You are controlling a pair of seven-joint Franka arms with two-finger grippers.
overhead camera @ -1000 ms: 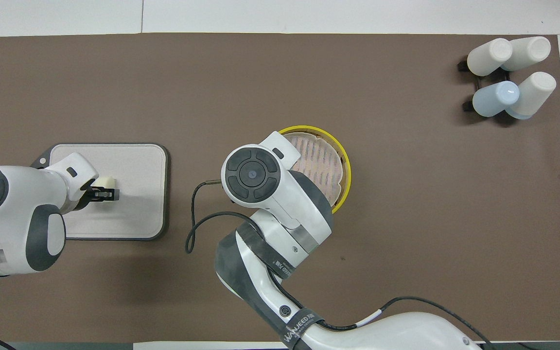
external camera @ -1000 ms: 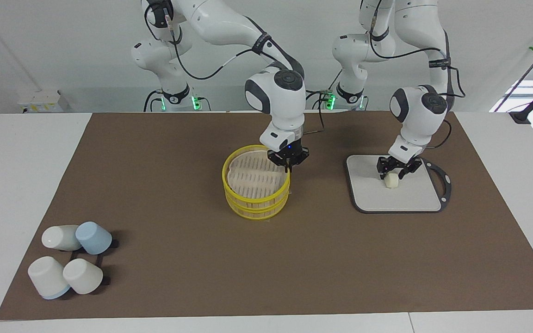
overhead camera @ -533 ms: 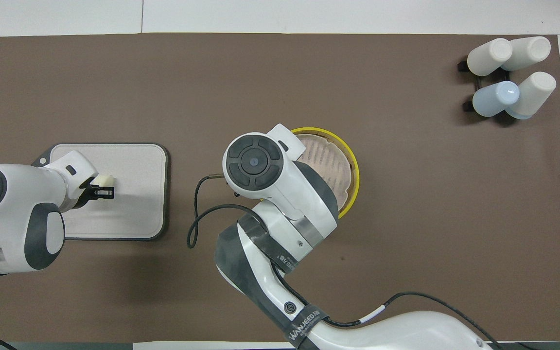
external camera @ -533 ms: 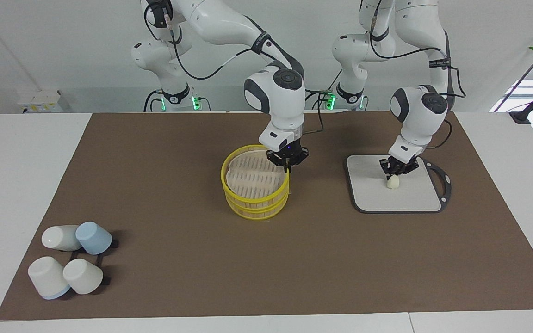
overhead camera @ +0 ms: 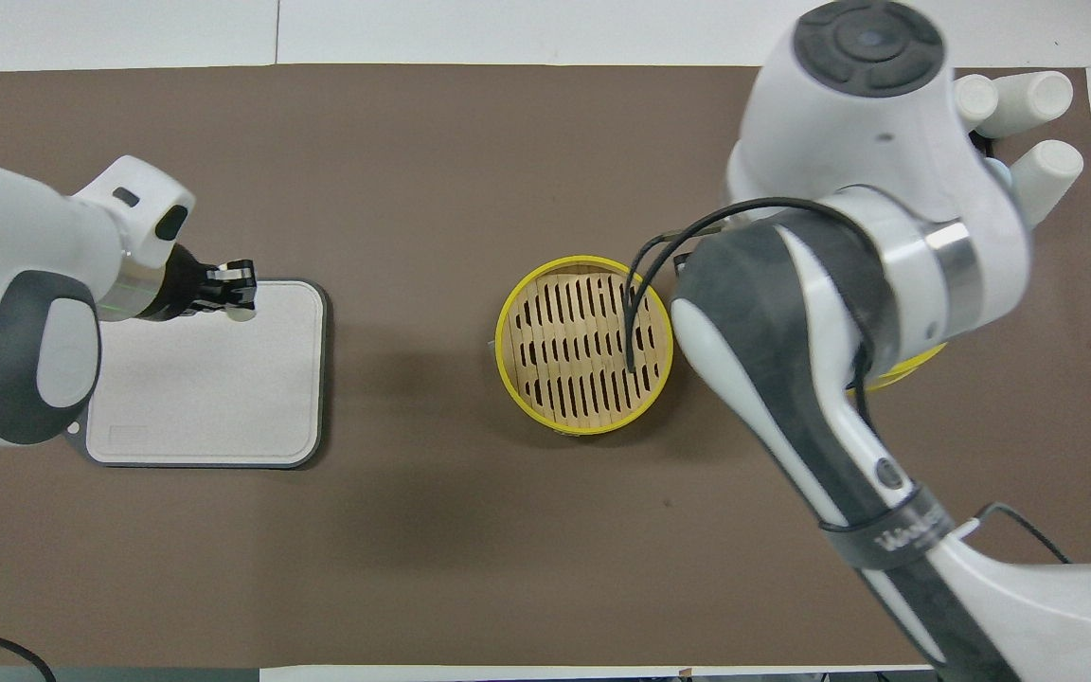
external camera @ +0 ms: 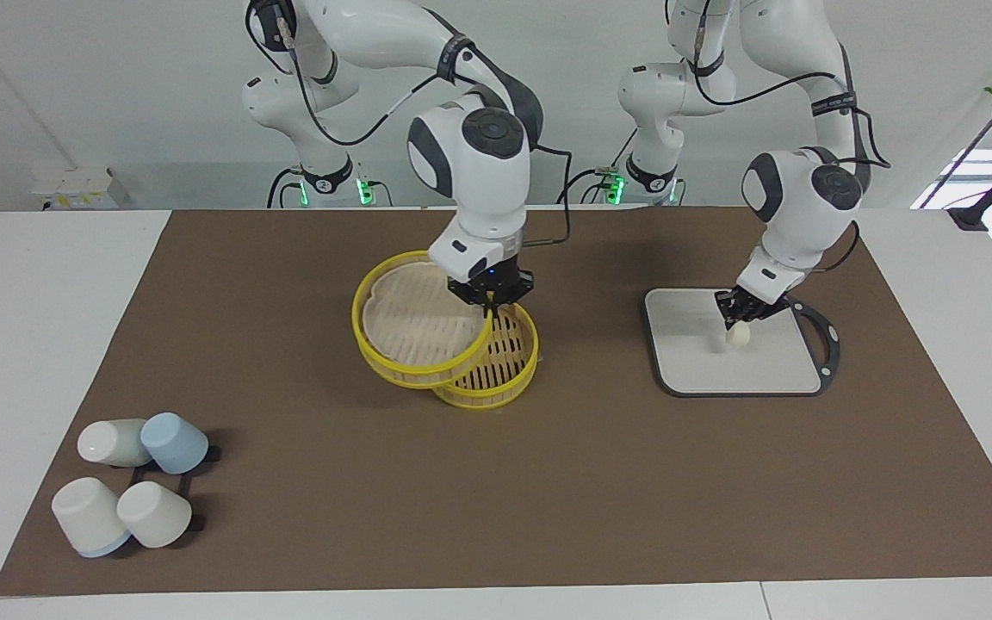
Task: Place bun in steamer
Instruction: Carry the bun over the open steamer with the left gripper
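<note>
The left gripper (external camera: pixel 738 320) hangs over the cutting board (external camera: pixel 703 366) at the left arm's end of the tabletop (external camera: pixel 31 284); its jaws are closed narrowly on the bun (external camera: pixel 738 335), which sits at their tips, raised off the board with its shadow on the surface below; in the overhead view the same gripper (overhead camera: pixel 241 277) sits above the board's (overhead camera: pixel 214 398) edge farther from the robots, and the bun (overhead camera: pixel 243 313) shows only as a pale sliver under the jaws.

The right gripper (external camera: pixel 491 299) is over the middle of the brown mat (external camera: pixel 548 482); its jaws pinch the yellow rim of the paper-lined tier (external camera: pixel 414 331), which is lifted and tilted, its lower edge overlapping the steamer (external camera: pixel 496 366) in the facing view; whether the two touch I cannot tell; the tier hangs toward the right arm's end of the steamer.

The steamer rests on the mat, its tan slatted floor bare and open to view from above (overhead camera: pixel 585 346); in that view the right arm covers nearly all of the tier, leaving one yellow arc of its rim (overhead camera: pixel 905 369).

Four cups (external camera: pixel 130 491), three white and one blue, lie on a black rack at the right arm's end of the mat, farther from the robots than the steamer, well apart from it.
</note>
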